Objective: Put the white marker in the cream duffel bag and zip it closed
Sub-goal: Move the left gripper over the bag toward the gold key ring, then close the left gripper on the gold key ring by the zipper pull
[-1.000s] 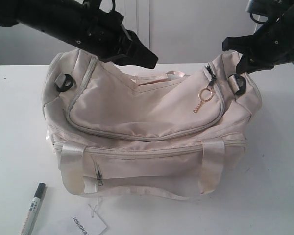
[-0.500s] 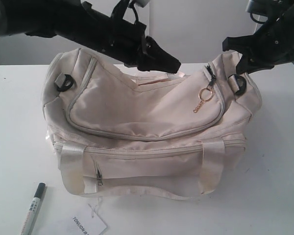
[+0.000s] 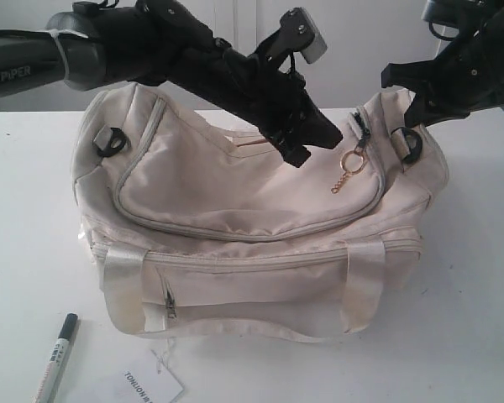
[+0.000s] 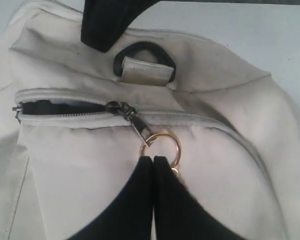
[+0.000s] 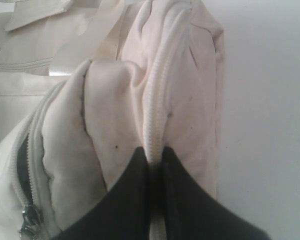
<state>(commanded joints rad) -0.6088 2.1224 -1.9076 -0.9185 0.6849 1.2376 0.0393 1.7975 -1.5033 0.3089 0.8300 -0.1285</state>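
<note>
Fabric at the right end of the cream duffel bag [image 3: 252, 210] is pinched along a zip seam by the clenched right claw [image 5: 151, 157]. The left claw [image 4: 153, 159] reaches across the bag's top, its fingers pressed together with their tips short of the gold ring pull [image 4: 178, 149]. The white marker [image 3: 57, 357] lies on the counter [image 3: 470, 294] by the bag's front left corner, near a paper tag [image 3: 151, 384].
</note>
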